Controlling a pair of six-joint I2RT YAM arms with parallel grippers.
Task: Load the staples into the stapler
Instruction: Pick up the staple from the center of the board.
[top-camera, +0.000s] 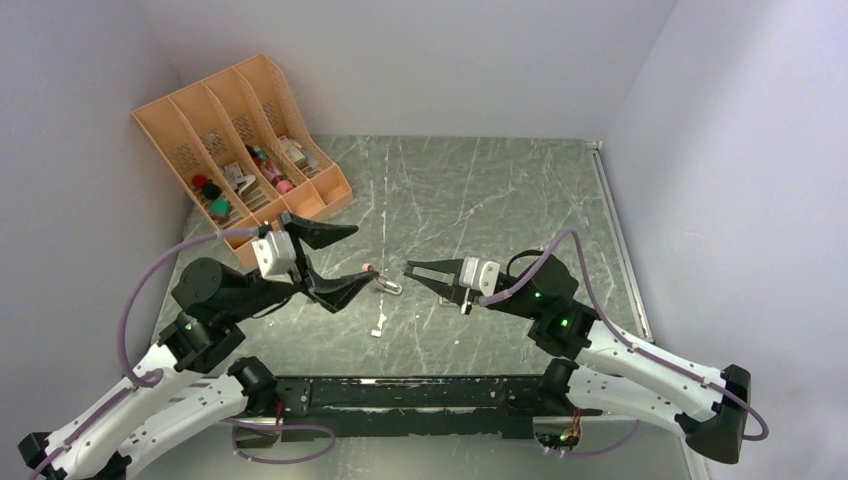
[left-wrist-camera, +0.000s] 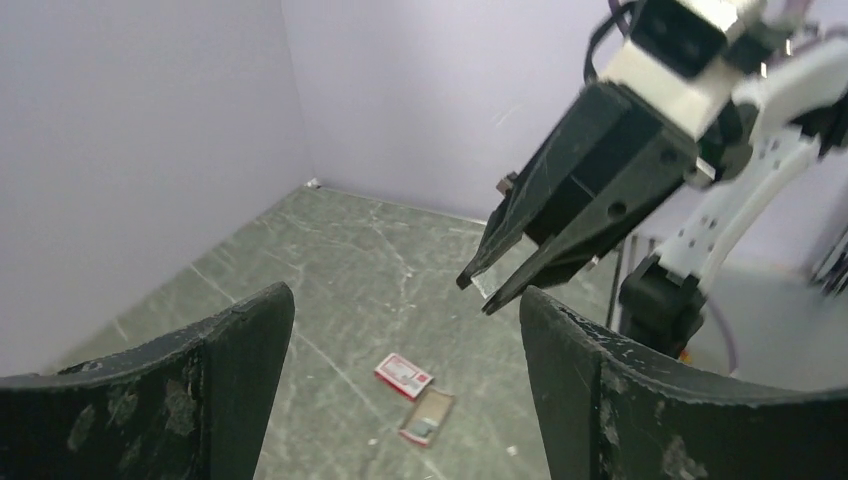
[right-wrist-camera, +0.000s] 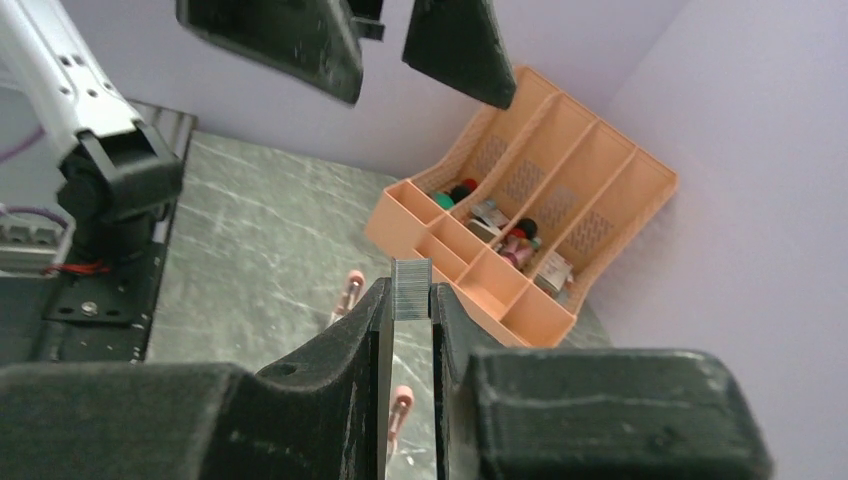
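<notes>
Right gripper (right-wrist-camera: 410, 312) pinches staples (right-wrist-camera: 410, 280); pink stapler (right-wrist-camera: 349, 296) mostly hidden behind it.

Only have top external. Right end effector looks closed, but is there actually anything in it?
Observer: Yes. The right wrist view shows a strip of staples pinched between the tips of the right end effector, sticking out past them.
Operator: Can't find the staple box from above.
Observer: The left wrist view has it: the red-and-white box lies flat on the table, with the grey tray out of it and right beside it.
Operator: Strip anywhere near the stapler?
Observer: In the right wrist view the pink stapler lies on the table right behind the fingertips in frame. More pink shows through the gap between the fingers.
</notes>
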